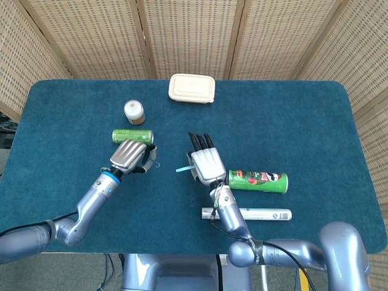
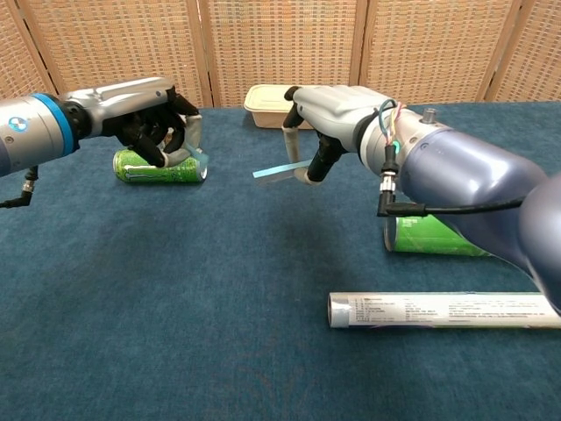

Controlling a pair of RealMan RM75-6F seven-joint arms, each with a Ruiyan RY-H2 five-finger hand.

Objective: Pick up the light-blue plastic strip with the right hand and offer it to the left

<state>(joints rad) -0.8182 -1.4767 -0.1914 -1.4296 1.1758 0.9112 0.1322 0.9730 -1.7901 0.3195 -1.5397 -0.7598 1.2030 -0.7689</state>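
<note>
Chest view shows right hand (image 2: pixel 329 118) raised over blue table (image 2: pixel 219 289), thumb and a finger clamped on one end of strip (image 2: pixel 279 171). Holds strip off the cloth, roughly level, free end pointing toward left hand (image 2: pixel 158 123), well short of it. Head view puts right hand (image 1: pixel 206 162) near table centre, back of hand up, dark fingertips (image 1: pixel 200 140) stretched away toward far edge, strip (image 1: pixel 182 170) poking out on its left side as a short pale-blue sliver. Shows left hand (image 1: pixel 130 154) further left, fingers curled in; hard to tell whether anything sits inside the curl, though a small pale-blue bit shows at its lower edge in both views. Hovers just above and in front of green can (image 2: pixel 159 167), lying on its side; contact with can cannot be told. Green can (image 1: pixel 132 136) lies just behind left hand in head view, with a small jar (image 1: pixel 134 111) standing beyond it, tan band and pale lid. Beige lidded box (image 1: pixel 191 88) rests near far edge, about mid-table. Green chip tube (image 1: pixel 258 180) lies on its side just right of right hand, partly hidden behind the forearm in chest view. White tube (image 1: pixel 247 214) lies nearer the robot, parallel to chip tube, crossed by right wrist in head view. Woven screen (image 2: pixel 280 44) stands behind table.
</note>
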